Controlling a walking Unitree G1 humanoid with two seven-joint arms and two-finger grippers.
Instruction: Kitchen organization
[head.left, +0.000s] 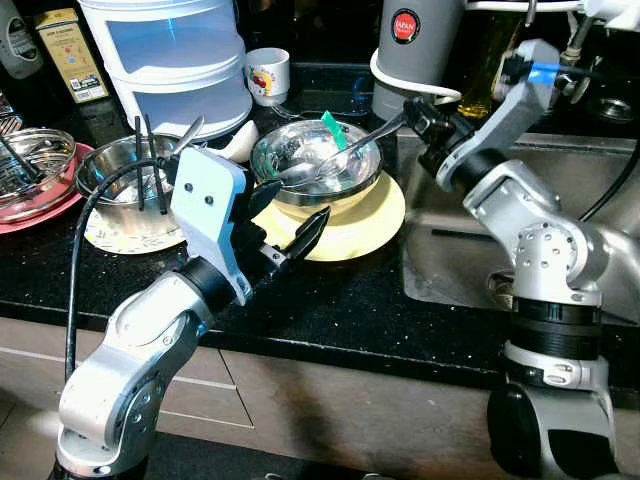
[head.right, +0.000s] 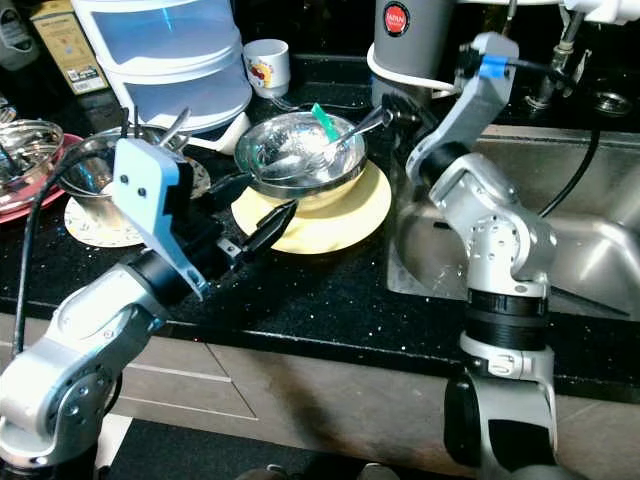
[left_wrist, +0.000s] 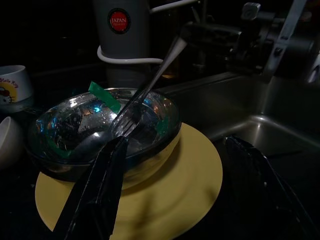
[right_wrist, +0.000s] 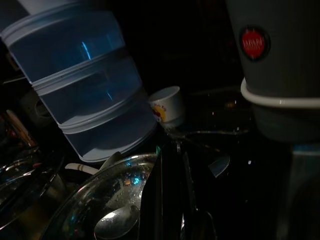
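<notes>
Right wrist view: claw fingers lost in dark.

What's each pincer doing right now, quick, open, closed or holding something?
Left pincer: open, holding nothing, at the yellow plate under the steel bowl.
Right pincer: closed on the fork handle.

Fork in bowl on plate, left of sink.
</notes>
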